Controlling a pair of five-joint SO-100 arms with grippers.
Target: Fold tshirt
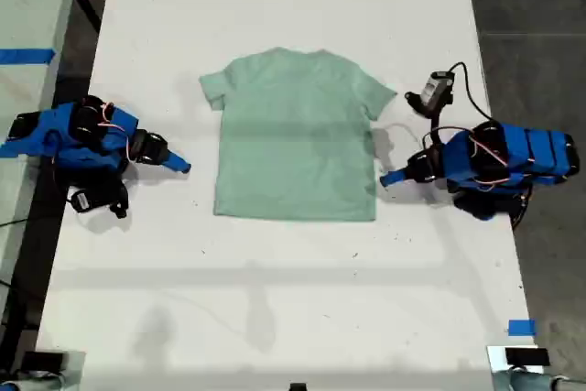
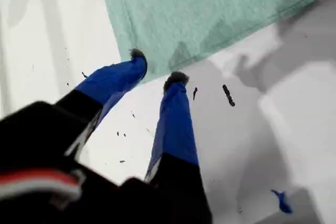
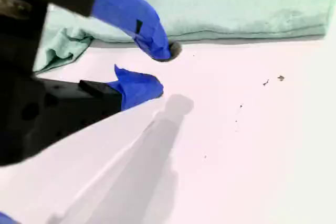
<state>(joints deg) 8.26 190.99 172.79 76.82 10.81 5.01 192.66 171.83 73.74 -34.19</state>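
tshirt (image 1: pixel 295 139) flat on tabletop (image 1: pixel 275 299), limp, light; pinch hem corners or sleeve edges. My first tool (image 2: pixel 155 72) and my second tool (image 3: pixel 157 66): both parted, empty, beside cloth.

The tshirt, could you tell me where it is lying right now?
The tshirt lies flat on the white table, centred in the exterior view's upper half, between the two blue arms.
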